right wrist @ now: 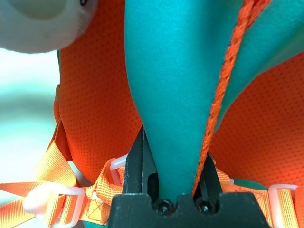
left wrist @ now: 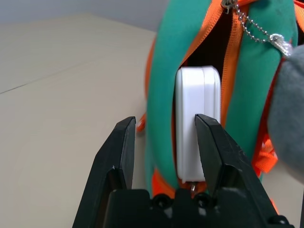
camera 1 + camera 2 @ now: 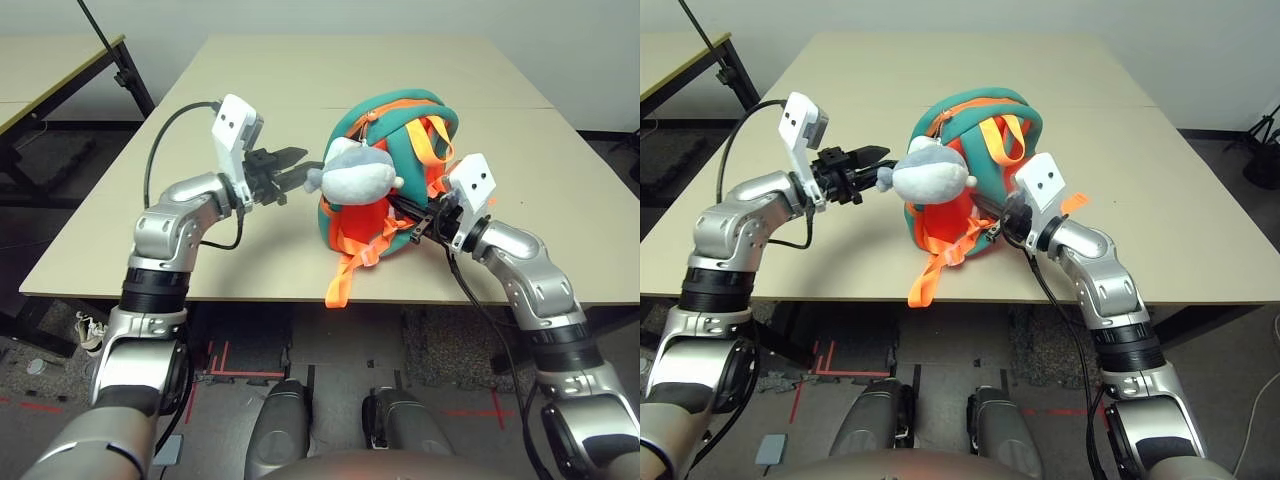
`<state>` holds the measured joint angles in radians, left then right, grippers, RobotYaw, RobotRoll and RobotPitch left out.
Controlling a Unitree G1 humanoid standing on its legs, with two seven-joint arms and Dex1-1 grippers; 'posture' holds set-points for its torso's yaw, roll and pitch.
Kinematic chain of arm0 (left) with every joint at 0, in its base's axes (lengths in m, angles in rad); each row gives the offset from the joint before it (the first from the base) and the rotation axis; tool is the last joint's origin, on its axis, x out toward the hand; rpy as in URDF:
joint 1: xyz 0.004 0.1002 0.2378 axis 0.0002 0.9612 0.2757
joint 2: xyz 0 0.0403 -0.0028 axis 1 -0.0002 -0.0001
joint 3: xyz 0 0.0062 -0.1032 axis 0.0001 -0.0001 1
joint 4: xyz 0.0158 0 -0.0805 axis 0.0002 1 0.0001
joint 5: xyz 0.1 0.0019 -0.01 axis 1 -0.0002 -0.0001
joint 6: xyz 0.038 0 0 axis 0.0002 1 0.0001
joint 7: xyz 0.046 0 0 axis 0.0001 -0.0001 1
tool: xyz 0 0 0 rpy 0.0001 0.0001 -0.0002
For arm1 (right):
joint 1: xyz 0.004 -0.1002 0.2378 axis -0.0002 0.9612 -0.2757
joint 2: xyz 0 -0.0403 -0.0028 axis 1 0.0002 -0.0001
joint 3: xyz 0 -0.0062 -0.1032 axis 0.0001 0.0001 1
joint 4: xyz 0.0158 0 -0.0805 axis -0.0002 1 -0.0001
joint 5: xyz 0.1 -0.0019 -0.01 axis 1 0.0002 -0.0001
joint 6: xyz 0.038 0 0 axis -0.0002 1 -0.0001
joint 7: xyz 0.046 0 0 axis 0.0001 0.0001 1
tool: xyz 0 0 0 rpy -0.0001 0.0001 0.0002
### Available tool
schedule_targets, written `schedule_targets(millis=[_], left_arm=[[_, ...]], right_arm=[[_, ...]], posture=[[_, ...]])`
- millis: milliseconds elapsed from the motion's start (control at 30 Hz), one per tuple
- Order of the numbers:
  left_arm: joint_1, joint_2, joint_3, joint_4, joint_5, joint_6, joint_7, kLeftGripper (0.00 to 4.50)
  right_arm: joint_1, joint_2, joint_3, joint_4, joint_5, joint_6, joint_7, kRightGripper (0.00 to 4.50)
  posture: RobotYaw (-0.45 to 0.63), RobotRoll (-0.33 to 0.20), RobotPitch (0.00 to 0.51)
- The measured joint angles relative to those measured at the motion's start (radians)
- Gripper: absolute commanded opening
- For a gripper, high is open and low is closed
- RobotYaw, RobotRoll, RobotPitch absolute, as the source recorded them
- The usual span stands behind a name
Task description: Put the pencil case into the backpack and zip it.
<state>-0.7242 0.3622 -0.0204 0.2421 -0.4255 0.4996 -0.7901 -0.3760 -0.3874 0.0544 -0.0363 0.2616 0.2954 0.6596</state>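
The orange and teal backpack (image 3: 400, 112) stands upright at the table's middle, with its grey-and-white plush toy (image 3: 356, 172) hanging on the side nearest my left arm. In the left wrist view the white pencil case (image 2: 197, 95) stands on edge inside the unzipped slot, between orange zipper bands. My left gripper (image 2: 165, 119) is open just outside that slot, one finger (image 2: 213, 152) overlapping the case's lower part. My right gripper (image 1: 173, 142) is shut on a teal fold of the backpack (image 1: 166, 71) on its other side.
Orange straps (image 3: 345, 280) hang over the table's front edge. The beige table (image 3: 250, 90) stretches wide behind and to the left of the bag. A second table (image 3: 60, 60) and a black pole stand far left. A zipper chain (image 2: 256, 28) dangles by the plush toy.
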Motion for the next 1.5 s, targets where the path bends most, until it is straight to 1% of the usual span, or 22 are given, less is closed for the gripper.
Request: schedule_targets(millis=[100, 267, 400, 500, 567, 600, 633, 700, 767, 833, 867, 933, 1000, 1067, 1133, 1267, 1400, 1500], left_arm=[[-0.035, -0.042, -0.003, 0.073, 0.019, -0.057, -0.009, 2.51], [-0.081, -0.091, -0.006, 0.170, 0.068, -0.147, -0.016, 2.51], [-0.087, -0.094, -0.025, 0.174, 0.107, -0.186, -0.029, 2.51], [-0.086, -0.082, -0.021, 0.156, 0.102, -0.157, -0.049, 2.51], [-0.075, -0.071, -0.013, 0.112, 0.078, -0.104, -0.061, 2.51], [-0.070, -0.066, -0.005, 0.091, 0.065, -0.077, -0.064, 2.33], [-0.060, -0.051, 0.003, 0.059, 0.048, -0.040, -0.069, 2.46], [-0.042, 0.007, 0.013, -0.008, 0.018, 0.032, -0.084, 2.80], [-0.035, 0.072, 0.030, -0.068, 0.000, 0.082, -0.093, 3.44], [-0.022, 0.125, 0.049, -0.115, -0.005, 0.109, -0.094, 4.23], [-0.012, 0.159, 0.053, -0.133, -0.006, 0.121, -0.095, 4.49], [0.001, 0.224, 0.060, -0.162, -0.005, 0.153, -0.097, 4.50], [0.003, 0.263, 0.075, -0.188, -0.010, 0.182, -0.099, 4.50], [0.001, 0.291, 0.112, -0.218, -0.044, 0.219, -0.100, 4.50], [-0.018, 0.296, 0.148, -0.244, -0.089, 0.263, -0.102, 4.50], [-0.074, 0.296, 0.198, -0.314, -0.216, 0.360, -0.114, 4.50], [-0.102, 0.291, 0.203, -0.365, -0.323, 0.441, -0.131, 4.50], [-0.123, 0.286, 0.174, -0.385, -0.348, 0.464, -0.143, 4.50]], right_arm=[[0.003, -0.002, -0.003, -0.003, 0.000, 0.005, -0.005, 0.11], [0.007, -0.002, -0.006, -0.014, 0.000, 0.010, -0.019, 0.11], [0.016, -0.002, -0.008, -0.022, 0.000, 0.013, -0.027, 0.11], [0.021, -0.002, -0.009, -0.026, 0.000, 0.016, -0.030, 0.11], [0.023, -0.002, -0.009, -0.031, 0.000, 0.020, -0.030, 0.11], [0.023, -0.002, -0.009, -0.033, 0.000, 0.020, -0.030, 0.11], [0.022, -0.001, -0.008, -0.034, 0.000, 0.021, -0.029, 0.11], [0.022, -0.002, -0.007, -0.035, 0.000, 0.022, -0.024, 0.11], [0.021, -0.002, -0.006, -0.034, 0.000, 0.022, -0.019, 0.11], [0.014, 0.001, -0.002, -0.031, 0.000, 0.022, -0.015, 0.11], [0.009, 0.001, 0.000, -0.029, 0.000, 0.022, -0.013, 0.11], [0.002, 0.002, 0.001, -0.016, 0.000, 0.021, -0.011, 0.11], [-0.006, 0.002, 0.002, -0.006, 0.000, 0.019, -0.009, 0.11], [-0.011, 0.002, 0.002, 0.003, 0.000, 0.015, -0.002, 0.11], [-0.014, 0.004, 0.002, 0.010, 0.000, 0.011, 0.001, 0.11], [-0.028, 0.007, 0.007, 0.026, 0.000, 0.006, 0.007, 0.11], [-0.030, 0.006, 0.009, 0.036, 0.000, 0.000, 0.016, 0.11], [-0.031, 0.006, 0.009, 0.037, -0.001, -0.003, 0.017, 0.11]], posture=[[0.08, 0.000, 0.055], [0.07, 0.000, 0.058], [0.07, 0.000, 0.059], [0.08, 0.000, 0.062], [0.08, 0.000, 0.064], [0.09, 0.000, 0.064], [0.09, 0.000, 0.065], [0.10, 0.000, 0.066], [0.12, 0.000, 0.068], [0.13, 0.000, 0.070], [0.13, 0.000, 0.070], [0.14, 0.000, 0.072], [0.14, 0.000, 0.073], [0.15, 0.000, 0.075], [0.15, 0.000, 0.075], [0.15, 0.000, 0.075], [0.14, 0.000, 0.074], [0.14, 0.000, 0.073]])
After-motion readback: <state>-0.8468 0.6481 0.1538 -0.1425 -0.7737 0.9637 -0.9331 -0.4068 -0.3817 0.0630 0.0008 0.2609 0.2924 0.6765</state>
